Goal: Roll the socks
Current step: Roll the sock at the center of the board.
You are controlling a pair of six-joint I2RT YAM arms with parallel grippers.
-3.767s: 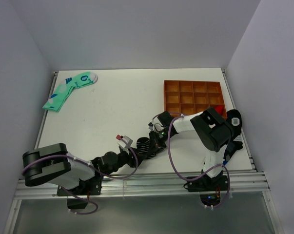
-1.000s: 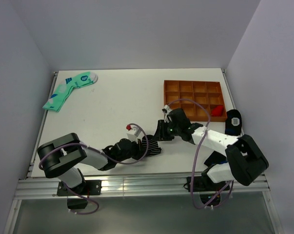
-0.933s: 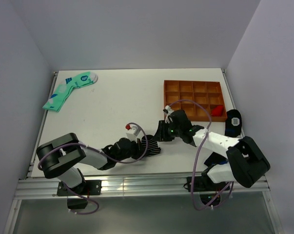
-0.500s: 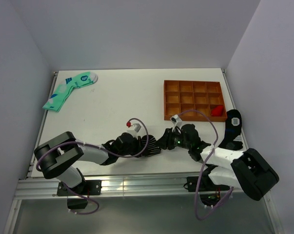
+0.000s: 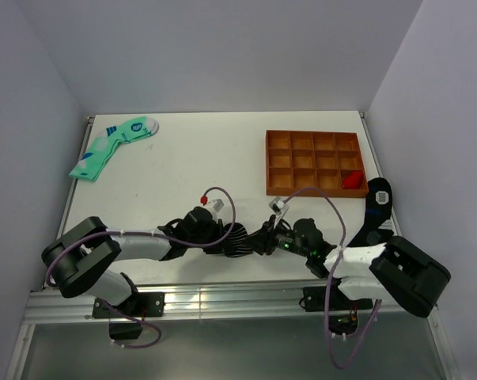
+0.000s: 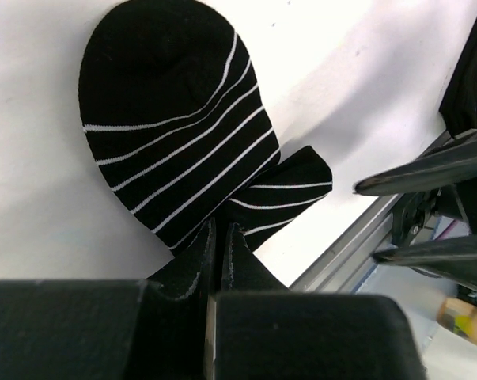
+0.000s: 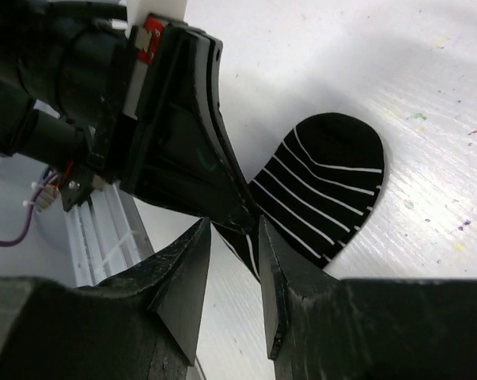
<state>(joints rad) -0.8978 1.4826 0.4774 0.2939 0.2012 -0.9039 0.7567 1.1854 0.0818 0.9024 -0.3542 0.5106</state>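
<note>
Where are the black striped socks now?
In the overhead view the socks lie at the front of the table, between the left pincer and the right pincer.

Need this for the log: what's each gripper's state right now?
Left gripper: shut on the socks.
Right gripper: open, astride the socks' end.

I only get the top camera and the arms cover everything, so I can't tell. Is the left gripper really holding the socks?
Observer: Yes. On the left wrist camera the left gripper has its fingers almost together, pinching the narrow end of the black striped socks.
Operator: Is it one sock or two?
Observer: Two layers: a second striped end sticks out from under the top one.
Operator: And the right gripper?
Observer: Its wrist camera shows the fingers apart, the socks' edge between them.
</note>
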